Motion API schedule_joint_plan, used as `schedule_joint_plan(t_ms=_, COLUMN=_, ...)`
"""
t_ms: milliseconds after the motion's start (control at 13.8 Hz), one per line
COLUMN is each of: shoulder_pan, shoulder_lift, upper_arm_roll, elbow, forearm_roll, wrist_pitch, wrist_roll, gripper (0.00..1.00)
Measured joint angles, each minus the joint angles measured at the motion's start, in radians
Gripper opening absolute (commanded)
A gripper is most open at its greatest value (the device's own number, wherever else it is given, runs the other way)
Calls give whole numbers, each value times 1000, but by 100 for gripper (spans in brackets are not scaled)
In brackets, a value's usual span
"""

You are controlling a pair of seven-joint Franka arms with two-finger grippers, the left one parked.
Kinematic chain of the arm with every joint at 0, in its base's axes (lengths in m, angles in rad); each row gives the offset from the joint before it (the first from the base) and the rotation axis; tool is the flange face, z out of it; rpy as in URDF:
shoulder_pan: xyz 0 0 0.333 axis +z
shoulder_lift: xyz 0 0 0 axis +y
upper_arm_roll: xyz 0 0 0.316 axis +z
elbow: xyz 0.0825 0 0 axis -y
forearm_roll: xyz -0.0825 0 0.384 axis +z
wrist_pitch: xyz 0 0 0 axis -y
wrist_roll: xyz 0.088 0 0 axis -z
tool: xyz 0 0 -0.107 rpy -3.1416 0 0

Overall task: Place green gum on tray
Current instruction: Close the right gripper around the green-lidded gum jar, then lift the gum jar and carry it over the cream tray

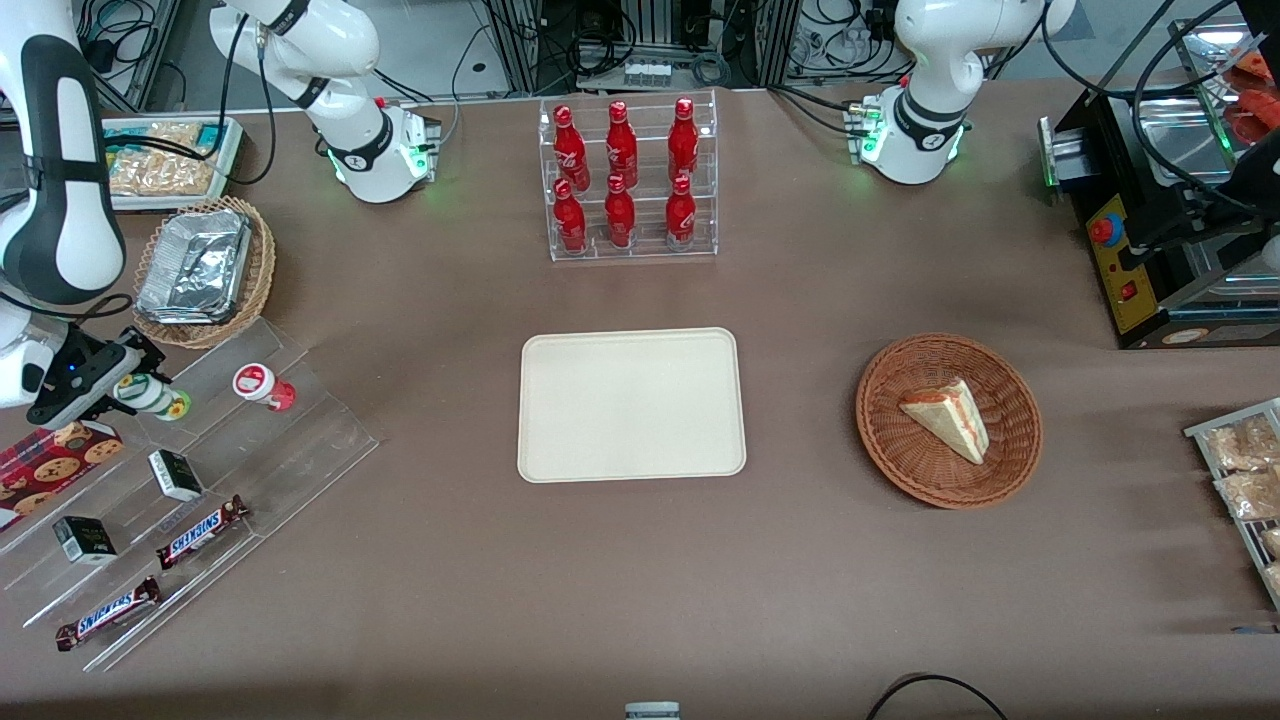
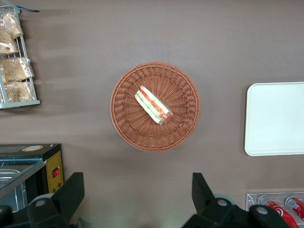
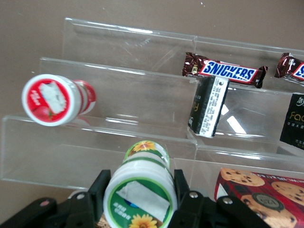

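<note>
With the black two-finger gripper (image 3: 138, 197) pinching the small white green-lidded gum canister (image 3: 140, 190) on the clear acrylic stepped rack (image 1: 250, 440), lift straight up — clear the red-lidded canister (image 1: 262, 384) — before swinging toward the flat cream rectangular tray (image 1: 632, 405).

A robotics lab staged as a mock shop: arm bases (image 1: 380, 150) bolted to a brown-clothed table (image 1: 640, 580), cables and racks past its edge, with cola bottles (image 1: 622, 170) and Snickers bars (image 1: 200, 530) on clear display stands

Six red bottles (image 1: 622, 178), two Snickers bars (image 1: 200, 532), two gum canisters (image 1: 262, 385), two wicker baskets (image 1: 948, 420), one tray (image 1: 631, 404)
</note>
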Motion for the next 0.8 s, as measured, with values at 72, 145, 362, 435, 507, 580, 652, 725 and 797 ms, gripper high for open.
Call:
schedule_joint_plan(t_ms=72, shoulder_pan=1, shoulder_lift=-10, upper_arm_roll=4, elbow=17, forearm_roll=0, wrist_pitch=-35, wrist_roll=8, gripper=0)
schedule_joint_plan(t_ms=145, shoulder_pan=5, shoulder_lift=-18, upper_arm_roll=7, elbow=41, forearm_roll=1, wrist_pitch=-80, wrist_roll=25, gripper=0)
schedule_joint_plan(t_ms=362, shoulder_pan=56, shoulder_lift=-34, upper_arm_roll=12, elbow=96, forearm_roll=1, wrist_pitch=-193, wrist_roll=135, gripper=0)
schedule_joint_plan(t_ms=435, shoulder_pan=84, shoulder_lift=-36, upper_arm_roll=13, elbow=103, forearm_roll=1, wrist_pitch=-216, wrist_roll=191, gripper=0)
schedule_joint_plan(t_ms=507, shoulder_pan=117, shoulder_lift=-37, upper_arm_roll=14, elbow=108, forearm_roll=1, wrist_pitch=-235, wrist_roll=249, gripper=0)
schedule_joint_plan(t_ms=580, shoulder_pan=152, shoulder_lift=-38, upper_arm_roll=15, elbow=109, forearm_roll=1, wrist_pitch=-249, wrist_roll=311, gripper=0)
schedule_joint_plan(t_ms=652, shoulder_pan=189, shoulder_lift=-39, upper_arm_roll=16, elbow=110, forearm_roll=1, wrist_pitch=-259, wrist_roll=373, gripper=0)
schedule_joint_plan(t_ms=725, shoulder_pan=227, shoulder_lift=-40, upper_arm_roll=17, elbow=110, forearm_roll=1, wrist_pitch=-271, wrist_roll=437, gripper=0)
schedule_joint_plan(t_ms=797, shoulder_pan=268, shoulder_lift=-42, upper_arm_roll=18, elbow=110, forearm_roll=1, wrist_pitch=-276, wrist_roll=508, gripper=0)
